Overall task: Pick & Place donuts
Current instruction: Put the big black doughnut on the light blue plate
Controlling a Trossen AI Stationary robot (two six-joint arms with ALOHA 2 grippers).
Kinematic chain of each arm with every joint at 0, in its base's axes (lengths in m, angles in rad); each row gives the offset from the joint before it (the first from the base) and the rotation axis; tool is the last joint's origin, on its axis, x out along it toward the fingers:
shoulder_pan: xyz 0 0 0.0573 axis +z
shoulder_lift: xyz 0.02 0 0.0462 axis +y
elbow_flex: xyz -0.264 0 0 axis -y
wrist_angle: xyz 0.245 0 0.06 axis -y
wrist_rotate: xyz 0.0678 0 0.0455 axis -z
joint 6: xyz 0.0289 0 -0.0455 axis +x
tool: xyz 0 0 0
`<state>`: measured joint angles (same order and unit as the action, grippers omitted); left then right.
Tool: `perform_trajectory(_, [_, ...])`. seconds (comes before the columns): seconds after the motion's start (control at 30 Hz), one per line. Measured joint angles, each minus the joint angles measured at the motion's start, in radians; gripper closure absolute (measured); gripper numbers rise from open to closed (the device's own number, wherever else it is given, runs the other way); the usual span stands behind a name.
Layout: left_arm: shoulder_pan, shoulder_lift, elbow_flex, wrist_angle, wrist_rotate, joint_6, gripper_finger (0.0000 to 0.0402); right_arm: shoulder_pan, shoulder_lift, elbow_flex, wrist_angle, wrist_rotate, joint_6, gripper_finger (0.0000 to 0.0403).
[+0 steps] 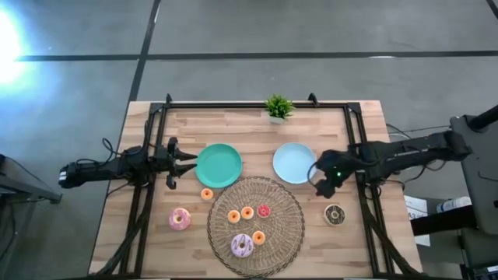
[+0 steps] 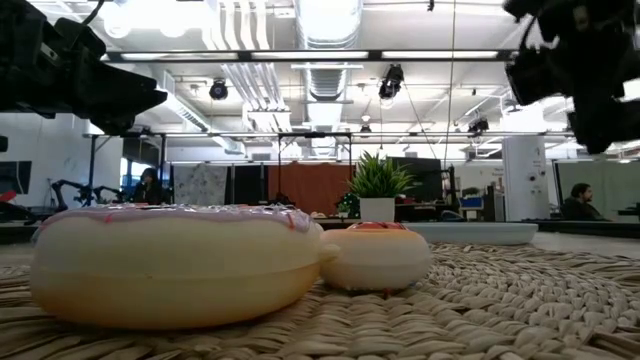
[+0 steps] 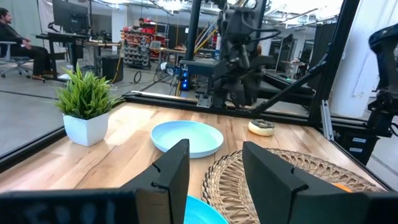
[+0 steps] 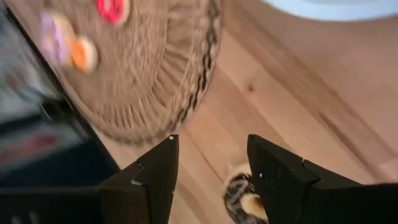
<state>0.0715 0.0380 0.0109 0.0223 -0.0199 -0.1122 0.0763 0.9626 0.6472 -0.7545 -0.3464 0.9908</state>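
Observation:
Several donuts lie on the round wicker mat (image 1: 255,225): small orange ones (image 1: 233,215), a red one (image 1: 264,211) and a lilac-frosted one (image 1: 242,245). A pink donut (image 1: 180,219) and a small orange one (image 1: 207,194) lie on the table left of the mat. A chocolate donut (image 1: 334,215) lies on the table right of it. My right gripper (image 1: 323,183) hangs open, slanting down, between the light-blue plate (image 1: 294,162) and the chocolate donut (image 4: 245,199). My left gripper (image 1: 187,161) waits open and level beside the teal plate (image 1: 219,165).
A small potted plant (image 1: 278,107) stands at the table's far edge. A black frame (image 1: 257,103) runs round the table. Bare wood shows between the mat and the right rail. People sit in the room beyond the table.

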Motion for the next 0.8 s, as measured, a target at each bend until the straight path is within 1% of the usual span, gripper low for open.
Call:
perform_trajectory(0.1, [0.0, 0.0, 0.0, 0.0, 0.0, 0.0, 0.0278, 0.051, 0.089, 0.101, -0.114, 0.006, -0.145, 0.022])
perform_trajectory(0.2, [0.0, 0.0, 0.0, 0.0, 0.0, 0.0, 0.0278, 0.129, 0.174, 0.163, -0.223, 0.029, -0.254, 0.022])
perform_trajectory(0.33, [0.0, 0.0, 0.0, 0.0, 0.0, 0.0, 0.0278, 0.24, 0.276, 0.175, -0.291, 0.032, -0.365, 0.022])
perform_trajectory(0.43, [0.0, 0.0, 0.0, 0.0, 0.0, 0.0, 0.0278, 0.275, 0.351, 0.183, -0.296, 0.052, -0.393, 0.022])
perform_trajectory(0.5, [0.0, 0.0, 0.0, 0.0, 0.0, 0.0, 0.0278, 0.3, 0.377, 0.184, -0.292, 0.109, -0.421, 0.022])
perform_trajectory(0.57, [0.0, 0.0, 0.0, 0.0, 0.0, 0.0, 0.0278, 0.331, 0.389, 0.184, -0.284, 0.144, -0.474, 0.022])
perform_trajectory(0.7, [0.0, 0.0, 0.0, 0.0, 0.0, 0.0, 0.0278, 0.392, 0.394, 0.18, -0.283, 0.164, -0.582, 0.0219])
perform_trajectory(0.8, [0.0, 0.0, 0.0, 0.0, 0.0, 0.0, 0.0278, 0.412, 0.394, 0.171, -0.278, 0.17, -0.602, 0.0209])
